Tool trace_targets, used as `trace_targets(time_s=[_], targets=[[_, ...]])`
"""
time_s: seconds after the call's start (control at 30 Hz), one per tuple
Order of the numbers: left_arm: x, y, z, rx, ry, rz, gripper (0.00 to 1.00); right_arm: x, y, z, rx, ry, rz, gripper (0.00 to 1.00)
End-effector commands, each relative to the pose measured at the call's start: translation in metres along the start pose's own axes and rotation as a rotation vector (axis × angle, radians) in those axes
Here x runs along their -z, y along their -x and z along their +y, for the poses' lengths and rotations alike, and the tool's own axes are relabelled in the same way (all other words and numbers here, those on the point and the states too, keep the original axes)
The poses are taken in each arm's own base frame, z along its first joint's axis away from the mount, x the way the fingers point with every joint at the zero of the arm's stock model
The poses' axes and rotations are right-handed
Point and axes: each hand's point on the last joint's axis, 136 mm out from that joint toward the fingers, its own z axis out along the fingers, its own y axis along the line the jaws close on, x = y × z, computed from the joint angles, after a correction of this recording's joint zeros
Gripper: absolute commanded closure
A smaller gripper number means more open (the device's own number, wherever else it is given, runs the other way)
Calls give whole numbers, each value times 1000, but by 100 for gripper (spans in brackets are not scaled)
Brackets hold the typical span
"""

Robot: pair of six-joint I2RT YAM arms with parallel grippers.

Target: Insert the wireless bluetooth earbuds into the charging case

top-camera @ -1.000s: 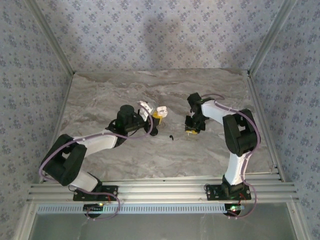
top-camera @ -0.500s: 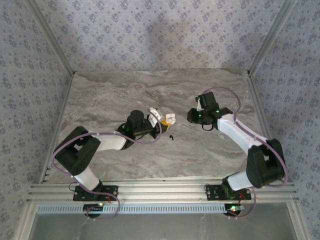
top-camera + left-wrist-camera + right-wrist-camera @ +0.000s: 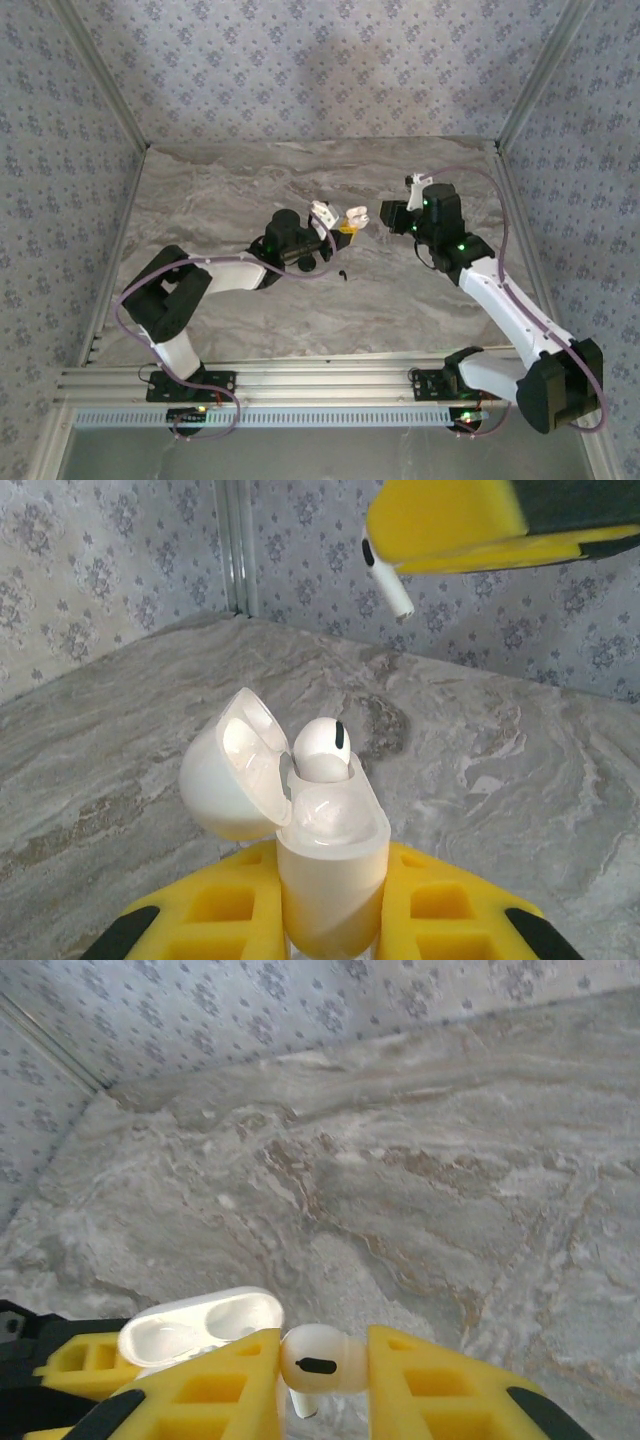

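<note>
one white earbud (image 3: 322, 748) is seated in the open glossy white charging case (image 3: 330, 855) clamped in the left hand (image 3: 330, 920); a second white earbud (image 3: 318, 1362), pinched in the right hand (image 3: 322, 1390) at its 3 o'clock, is yet to be inserted

The left pincer (image 3: 338, 228) holds the charging case (image 3: 330, 850) above the tabletop (image 3: 220, 190), one earbud (image 3: 322, 750) seated inside. Just right of it, the right pincer (image 3: 392, 215) grips a second earbud (image 3: 315, 1360). A small black scrap lies on the tabletop before them.
</note>
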Motion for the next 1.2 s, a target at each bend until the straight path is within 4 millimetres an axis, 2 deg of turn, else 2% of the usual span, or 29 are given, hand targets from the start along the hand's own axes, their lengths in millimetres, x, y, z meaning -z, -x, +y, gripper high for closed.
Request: trace_targets(time_s=[0.0, 0.17, 0.47, 0.8, 1.17], targets=[[-7, 31, 1, -15, 0, -95, 91, 7, 15, 16, 37, 65, -67, 75], [-10, 40, -2, -5, -11, -119, 91, 6, 22, 31, 55, 111, -97, 75], [-12, 49, -5, 12, -20, -147, 91, -6, 25, 50, 78, 168, -100, 75], [-14, 60, -4, 27, -19, -180, 91, -18, 19, 57, 96, 188, -76, 75], [-15, 67, -1, 51, -7, -210, 91, -16, 10, 63, 100, 224, -46, 75]])
